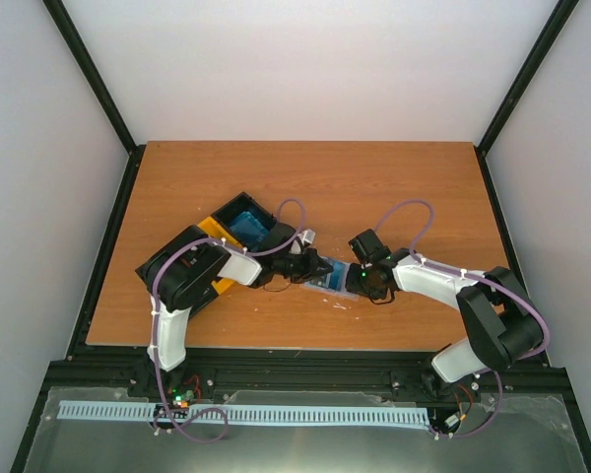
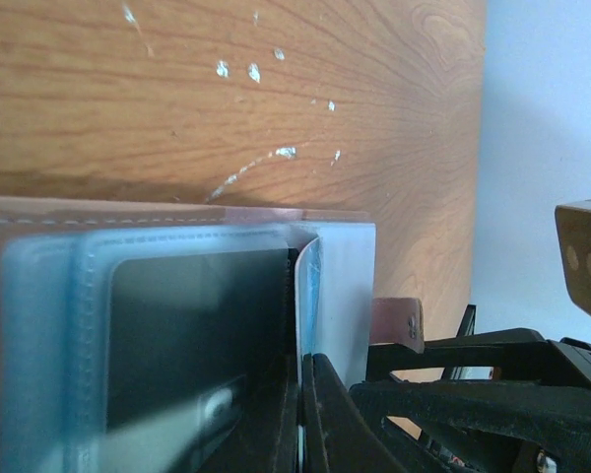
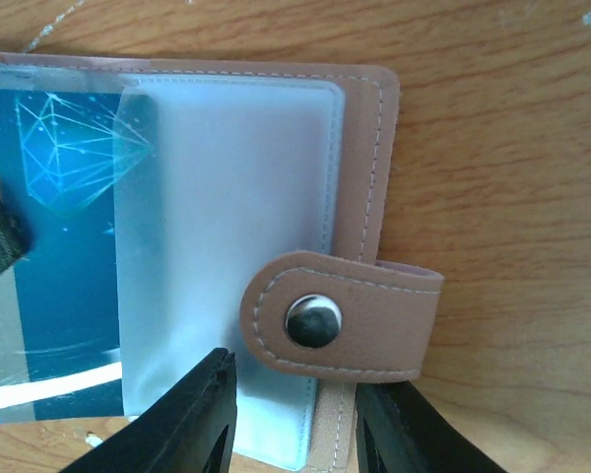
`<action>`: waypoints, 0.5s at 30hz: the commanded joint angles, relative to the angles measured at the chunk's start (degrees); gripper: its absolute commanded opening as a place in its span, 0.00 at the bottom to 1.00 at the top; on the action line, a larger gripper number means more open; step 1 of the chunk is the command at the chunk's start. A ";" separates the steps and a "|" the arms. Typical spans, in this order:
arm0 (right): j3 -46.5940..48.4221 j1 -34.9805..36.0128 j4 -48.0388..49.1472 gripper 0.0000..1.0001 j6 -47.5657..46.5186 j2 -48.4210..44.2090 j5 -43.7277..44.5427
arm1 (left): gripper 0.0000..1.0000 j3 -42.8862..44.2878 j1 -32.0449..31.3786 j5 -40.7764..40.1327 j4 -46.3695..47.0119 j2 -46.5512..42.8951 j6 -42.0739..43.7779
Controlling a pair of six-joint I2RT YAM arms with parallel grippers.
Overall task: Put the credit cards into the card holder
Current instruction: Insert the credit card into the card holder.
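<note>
Something light blue sat in the tray (image 1: 214, 225), unidentifiable. The left gripper (image 2: 300, 399) was pinched shut on a blue card partly in a sleeve of the open card holder (image 1: 332, 279), mid-table. 2 cards showed inside, both cut off: 1 black card (image 2: 197, 325), 1 blue card (image 3: 59, 266). The right gripper (image 3: 295, 434) straddled its edge, part-open, grip unclear.

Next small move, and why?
Probably slide the left gripper toward the snap, pushing the light blue card it pinches deeper. Most of it lies outside the clear sleeve of the card holder, whose edge the right gripper straddles.
</note>
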 commanded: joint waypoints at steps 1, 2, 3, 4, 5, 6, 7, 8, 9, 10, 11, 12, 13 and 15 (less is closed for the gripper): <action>-1.70 -0.26 -1.17 0.35 0.63 2.95 -1.67 | 0.01 -0.18 -1.67 0.49 1.18 2.10 0.69; -1.72 -0.20 -1.07 0.35 0.63 2.92 -1.68 | 0.01 -0.47 -1.67 0.69 1.46 2.19 0.66; -1.77 -0.19 -0.97 0.35 0.67 2.88 -1.72 | 0.01 -0.62 -1.68 0.92 1.73 2.22 0.74; -1.67 -0.19 -0.94 0.35 0.71 2.88 -1.68 | 0.01 -0.82 -1.68 1.06 1.80 2.23 0.81; -1.76 -0.19 -0.94 0.35 0.74 2.96 -1.62 | 0.01 -1.02 -1.65 1.17 1.83 2.16 0.93; -1.81 -0.20 -0.78 0.35 0.77 2.97 -1.57 | 0.01 -1.11 -1.63 1.32 1.97 1.97 1.06; -1.81 -0.19 -0.68 0.35 0.87 3.03 -1.53 | 0.01 -1.09 -1.67 1.69 2.29 1.92 1.32; -1.86 -0.19 -0.50 0.34 0.95 3.12 -1.54 | 0.02 -0.90 -1.63 2.20 2.42 2.00 1.50; -1.88 -0.19 -0.34 0.34 1.02 3.26 -1.59 | 0.02 -0.58 -1.67 2.65 2.38 2.19 1.77; -1.86 -0.19 -0.27 0.34 1.06 3.38 -1.69 | 0.02 -0.32 -1.72 2.84 2.02 2.27 1.83; -1.82 -0.23 -0.22 0.34 1.07 3.48 -1.70 | 0.03 -0.35 -1.74 2.65 1.74 2.13 1.88; -1.81 -0.22 -0.22 0.34 1.11 3.49 -1.60 | 0.03 -0.50 -1.76 2.22 1.20 1.98 1.92; -1.68 -0.24 -0.24 0.34 1.22 3.53 -1.48 | 0.05 -0.51 -1.76 1.72 0.18 1.81 2.22; -1.72 -0.21 -0.26 0.34 1.44 3.50 -1.29 | 0.10 -0.03 -1.76 0.87 -2.02 1.66 3.44</action>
